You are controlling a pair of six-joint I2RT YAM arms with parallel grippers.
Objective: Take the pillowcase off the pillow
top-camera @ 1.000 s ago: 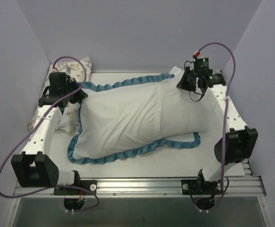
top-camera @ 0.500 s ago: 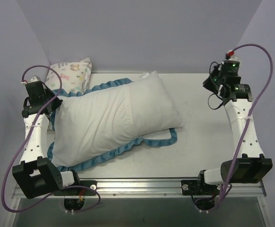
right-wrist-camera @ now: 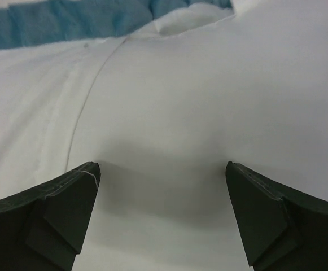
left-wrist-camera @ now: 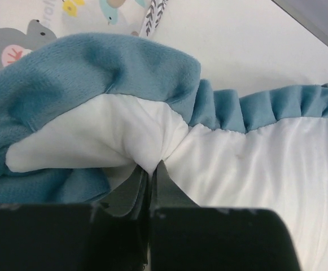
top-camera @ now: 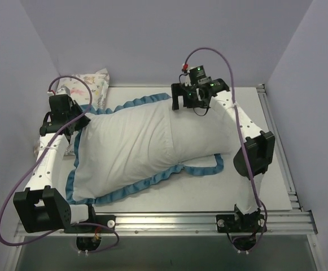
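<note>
The pillowcase [top-camera: 124,147] lies across the table with its white inner face up and blue ruffled trim [top-camera: 135,183] round its edges. The plump white pillow [top-camera: 206,135] bulges out of its right end. My left gripper [top-camera: 76,121] is shut on a white fold of the pillowcase [left-wrist-camera: 152,135] at the left end, just under the blue trim [left-wrist-camera: 96,73]. My right gripper [top-camera: 190,105] hovers open over the pillow's far right part. In the right wrist view its fingertips [right-wrist-camera: 87,172] stand wide apart against the white pillow [right-wrist-camera: 209,96], gripping nothing.
A small pastel animal-print pillow [top-camera: 93,84] lies at the far left corner, behind the left arm, and shows in the left wrist view [left-wrist-camera: 17,34]. Bare table [top-camera: 274,164] lies to the right. Walls close in on three sides, and a metal rail [top-camera: 169,217] runs along the front.
My right gripper has opened and swung in from the far right to above the pillow. The left arm, still gripping the pillowcase, has shifted the bundle slightly right.
</note>
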